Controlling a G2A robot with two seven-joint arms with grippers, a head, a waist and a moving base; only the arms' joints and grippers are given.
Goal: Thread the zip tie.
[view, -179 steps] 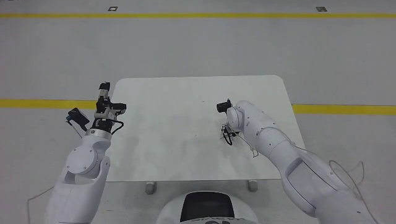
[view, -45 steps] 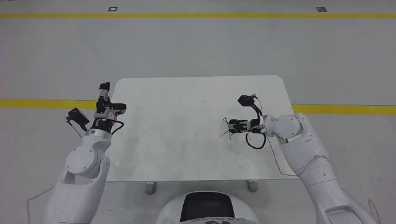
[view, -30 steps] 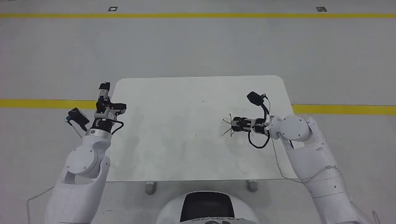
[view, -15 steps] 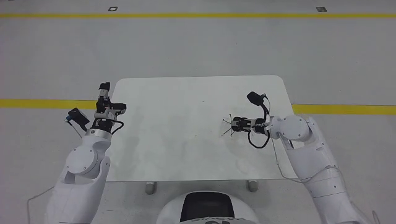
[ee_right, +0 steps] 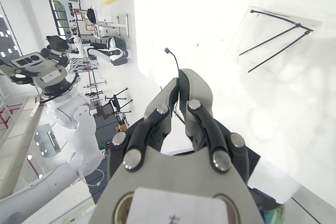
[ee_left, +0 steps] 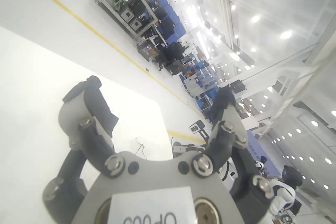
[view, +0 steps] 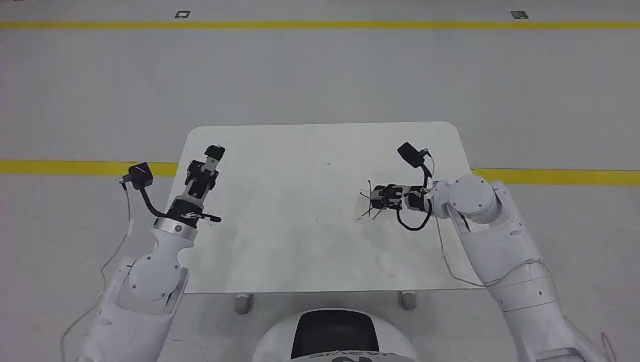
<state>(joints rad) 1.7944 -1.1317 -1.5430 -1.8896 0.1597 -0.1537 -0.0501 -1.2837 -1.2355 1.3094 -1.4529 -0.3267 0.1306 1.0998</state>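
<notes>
A thin black zip tie (ee_right: pixel 173 58) sticks out from between the fingertips of my right gripper (ee_right: pixel 179 78), which is shut on its strap; the head end (ee_right: pixel 166 50) points away over the table. This gripper (view: pixel 378 199) hovers above the right half of the white table (view: pixel 300 147). My left gripper (ee_left: pixel 157 101) is open and holds nothing. It sits over the table's left edge (view: pixel 205 167), pointing toward the table's far side.
Three loose black zip ties (ee_right: pixel 275 38) lie on a clear plastic sheet (ee_right: pixel 244 51) on the table just beyond the right gripper, and show as thin dark lines (view: pixel 366 210) from above. The table's middle (view: pixel 290 212) lies between the arms.
My left arm has swung inward from the table's left edge and turned toward the middle. My right gripper, drawn back earlier with the zip tie, has edged slightly left.
</notes>
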